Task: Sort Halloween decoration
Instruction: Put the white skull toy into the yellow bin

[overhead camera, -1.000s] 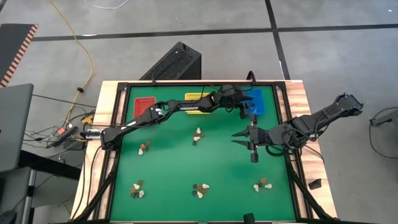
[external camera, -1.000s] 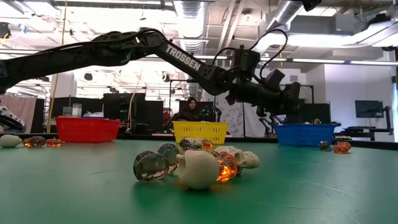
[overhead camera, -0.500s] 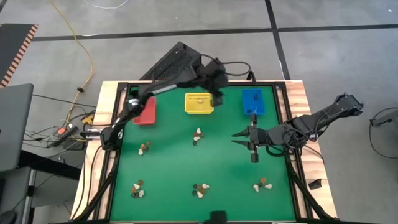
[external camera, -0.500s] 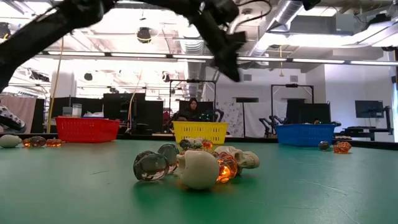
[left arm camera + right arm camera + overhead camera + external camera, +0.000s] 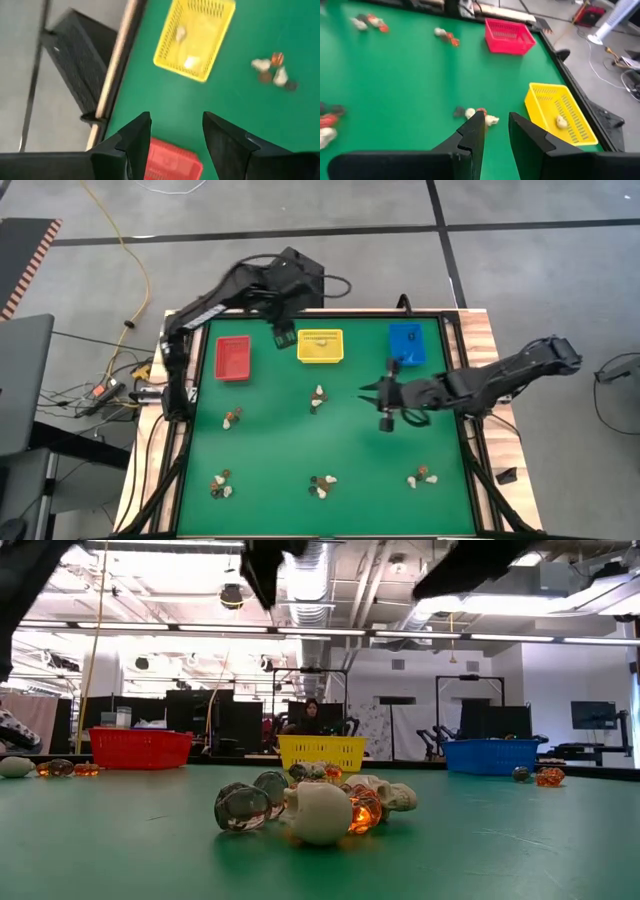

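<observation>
**Trinkets in small heaps on the mat, both grippers empty above it**

High view: Halloween decoration (image 5: 318,397) spread over the green mat (image 5: 270,440) in six small heaps, two in the middle row, three in the near row, one more heap under the right arm not clearly visible. Too small here to tell a long axis or a pointing direction. Three bins in one row at the far edge: red bin (image 5: 232,358), yellow bin (image 5: 320,345) with one small pale piece inside, blue bin (image 5: 406,344) with a dark speck inside. Left gripper (image 5: 279,335) high between the red and yellow bins, fingers apart, nothing held. Right gripper (image 5: 366,392) over the mat right of the centre heap, pointing toward the left side.

Low view: nearest heap (image 5: 318,806) with a cream skull-like piece, two clear round pieces on its left, an orange glowing piece on its right. Long axis of the heap across the picture. Red, yellow and blue bins standing behind, upright. A person (image 5: 308,716) seated far behind the yellow bin.

Left wrist view: fingers (image 5: 131,142) clearly apart, empty; yellow bin with one pale piece inside; red bin corner just beside the fingers.

Right wrist view: fingers (image 5: 472,132) a little apart, nothing between; one pale piece in the yellow bin; red bin contents impossible to tell.
</observation>
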Controlling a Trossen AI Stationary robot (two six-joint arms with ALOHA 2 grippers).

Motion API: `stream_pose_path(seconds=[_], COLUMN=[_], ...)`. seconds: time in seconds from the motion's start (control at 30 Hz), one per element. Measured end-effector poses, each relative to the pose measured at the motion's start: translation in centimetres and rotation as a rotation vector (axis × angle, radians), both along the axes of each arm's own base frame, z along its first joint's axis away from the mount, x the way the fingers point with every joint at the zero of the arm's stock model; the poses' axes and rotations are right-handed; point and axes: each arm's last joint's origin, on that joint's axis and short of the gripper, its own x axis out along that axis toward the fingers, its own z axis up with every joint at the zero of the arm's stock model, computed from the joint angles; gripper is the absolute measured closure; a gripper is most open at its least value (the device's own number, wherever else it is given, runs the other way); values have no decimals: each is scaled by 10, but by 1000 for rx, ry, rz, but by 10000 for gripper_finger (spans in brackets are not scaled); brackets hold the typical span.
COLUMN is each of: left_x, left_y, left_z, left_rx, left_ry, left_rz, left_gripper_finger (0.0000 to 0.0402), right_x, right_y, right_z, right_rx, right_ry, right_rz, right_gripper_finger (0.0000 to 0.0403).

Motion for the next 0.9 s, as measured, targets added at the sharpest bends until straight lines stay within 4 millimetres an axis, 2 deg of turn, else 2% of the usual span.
stream_pose_path(seconds=[0.07, 0.13, 0.3, 0.37, 0.5, 0.63, 0.77, 0.9], left_x=[-13, -22, -59, -77, -101, -122, -129, -135], left_y=[-10, -22, -61, -79, -114, -140, -154, -160], left_z=[11, 12, 8, -1, -38, -81, -135, -177], left_rx=[9, 6, -12, -13, -23, -20, 9, -1], left_ry=[-42, -33, -61, -91, -261, -496, -688, -883], left_rz=[15, 3, -3, -9, -92, -272, -492, -628], left_gripper_finger=[233, 233, 233, 233, 233, 233, 233, 233], right_x=[14, 27, 60, 72, 86, 85, 89, 97], right_y=[-1, -2, 3, 8, 23, 50, 76, 99], right_z=[-8, -15, -28, -35, -44, -58, -75, -96], right_rx=[2, -8, 91, 134, 196, 246, 319, 287], right_ry=[-6, -2, 51, 84, 125, 183, 193, 156], right_rz=[-18, 5, 245, 331, 429, 514, 533, 528], right_gripper_finger=[285, 285, 285, 285, 284, 275, 246, 200])
